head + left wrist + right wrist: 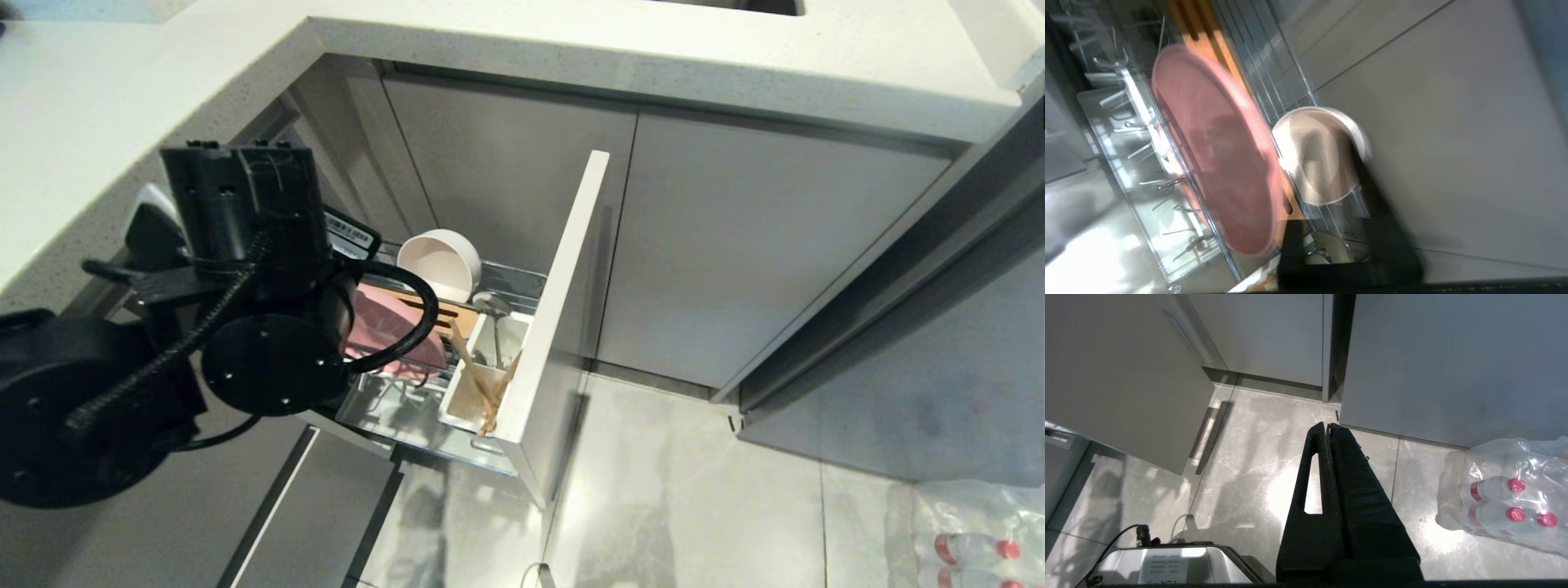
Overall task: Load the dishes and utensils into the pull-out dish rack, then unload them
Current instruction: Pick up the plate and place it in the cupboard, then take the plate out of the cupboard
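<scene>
A: L gripper [1359,183]?
B: Clenched, nothing in it, tip short of the white bowl [1323,157] in the pull-out dish rack [424,408].
A: Pink plate [1216,151]?
B: Just beside gripper, upright on edge in the prongs, next to the bowl.
A: Utensils?
B: Farther out, by the front panel: chopsticks [482,380] and spoon [492,306] in the white cup [461,408].
A: R gripper [1329,430]?
B: Clenched, empty, over the floor [1241,465]; water bottle pack [1506,494] off to its side.

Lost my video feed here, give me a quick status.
Left gripper shut, short of white bowl in pull-out dish rack. Right gripper shut, empty, parked over floor. Pink plate racked beside bowl; nothing blocking.
</scene>
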Tool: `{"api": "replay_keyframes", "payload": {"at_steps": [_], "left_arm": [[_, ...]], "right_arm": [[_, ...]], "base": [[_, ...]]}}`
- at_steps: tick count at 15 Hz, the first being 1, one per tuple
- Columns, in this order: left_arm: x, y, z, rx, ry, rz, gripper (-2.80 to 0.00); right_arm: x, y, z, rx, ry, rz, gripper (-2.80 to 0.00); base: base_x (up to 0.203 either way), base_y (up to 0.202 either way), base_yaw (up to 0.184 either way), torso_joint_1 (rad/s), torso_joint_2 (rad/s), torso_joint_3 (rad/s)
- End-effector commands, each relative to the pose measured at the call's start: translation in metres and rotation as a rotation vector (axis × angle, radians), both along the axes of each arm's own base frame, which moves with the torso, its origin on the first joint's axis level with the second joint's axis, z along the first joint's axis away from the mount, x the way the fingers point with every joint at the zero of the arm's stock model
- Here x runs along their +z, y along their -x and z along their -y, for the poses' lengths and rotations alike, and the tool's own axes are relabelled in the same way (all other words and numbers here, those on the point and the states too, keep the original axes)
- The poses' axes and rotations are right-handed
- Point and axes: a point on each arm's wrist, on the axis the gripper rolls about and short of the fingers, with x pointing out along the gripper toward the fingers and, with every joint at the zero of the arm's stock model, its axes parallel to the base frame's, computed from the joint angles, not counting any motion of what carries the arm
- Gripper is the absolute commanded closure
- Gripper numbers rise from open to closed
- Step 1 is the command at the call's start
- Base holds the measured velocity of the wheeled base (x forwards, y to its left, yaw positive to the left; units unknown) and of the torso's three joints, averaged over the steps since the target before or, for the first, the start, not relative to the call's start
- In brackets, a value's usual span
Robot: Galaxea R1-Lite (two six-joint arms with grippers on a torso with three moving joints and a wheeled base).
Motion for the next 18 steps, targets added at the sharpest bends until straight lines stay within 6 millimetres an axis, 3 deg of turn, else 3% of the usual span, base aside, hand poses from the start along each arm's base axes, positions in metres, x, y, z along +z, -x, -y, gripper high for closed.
{"api": "replay_keyframes", "payload": {"at_steps": [1,6,10,12,14,15,18], "left_arm": [[0.024,0.019,-0.008,-0.019,0.027,0.035,0.00],[0.076,0.059,-0.031,-0.067,-0.111,-0.036,0.00],[0.122,0.103,-0.081,-0.060,-0.371,-0.106,0.00],[0.134,0.116,-0.109,-0.011,-0.434,-0.100,0.00],[0.146,0.152,-0.144,-0.027,-0.530,-0.031,0.00],[0.148,0.179,-0.158,-0.077,-0.581,0.031,0.00],[0.125,0.262,-0.170,-0.204,-0.703,0.108,0.00]], "right_arm": [[0.000,0.000,0.000,0.000,0.000,-0.002,0.00],[0.000,0.000,0.000,0.000,0.000,-0.002,0.00],[0.000,0.000,0.000,0.000,0.000,-0.002,0.00],[0.000,0.000,0.000,0.000,0.000,-0.002,0.00],[0.000,0.000,0.000,0.000,0.000,-0.002,0.00],[0.000,0.000,0.000,0.000,0.000,-0.002,0.00],[0.000,0.000,0.000,0.000,0.000,-0.002,0.00]], "base": [[0.000,0.000,0.000,0.000,0.00,0.000],[0.000,0.000,0.000,0.000,0.00,0.000],[0.000,0.000,0.000,0.000,0.00,0.000],[0.000,0.000,0.000,0.000,0.00,0.000],[0.000,0.000,0.000,0.000,0.00,0.000],[0.000,0.000,0.000,0.000,0.00,0.000],[0.000,0.000,0.000,0.000,0.00,0.000]]}}
